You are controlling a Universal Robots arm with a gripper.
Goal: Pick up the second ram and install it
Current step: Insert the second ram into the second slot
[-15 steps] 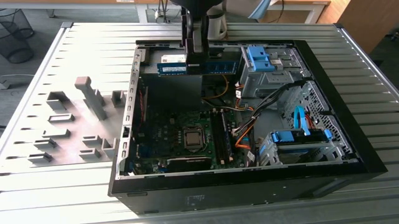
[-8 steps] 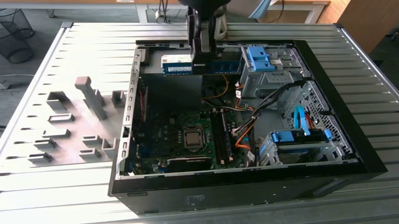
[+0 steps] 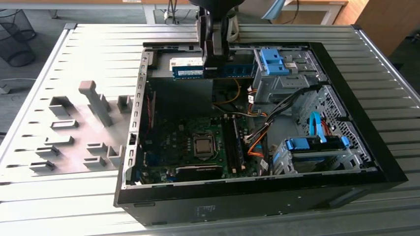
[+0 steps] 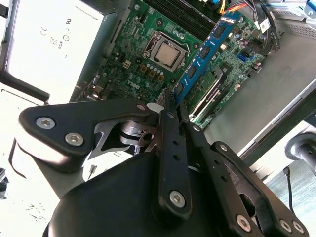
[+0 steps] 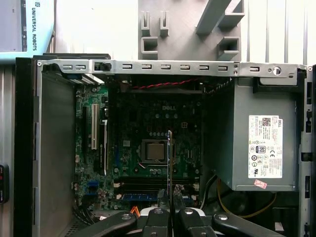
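My gripper (image 3: 215, 68) hangs over the far part of the open computer case (image 3: 367, 147), shut on the second ram (image 3: 187, 67). The ram is a blue-green stick with a white label, held level and well above the board. In the second wrist view the ram (image 4: 207, 52) juts out from between the closed fingers (image 4: 168, 106) over the motherboard (image 4: 148, 22). Seen edge-on in the first wrist view, the ram (image 5: 169, 158) is a thin line above the processor (image 5: 154, 149), with my gripper (image 5: 169, 213) below it. The long black slots (image 3: 231, 142) lie beside the processor (image 3: 204, 146).
A grey plate with plastic holder blocks (image 3: 85, 128) lies at the exterior view's left of the case. Blue-handled drive cages (image 3: 279, 66) (image 3: 315, 147) and cable bundles (image 3: 259, 132) crowd the exterior view's right side. A grey power supply (image 5: 256, 143) sits inside the case.
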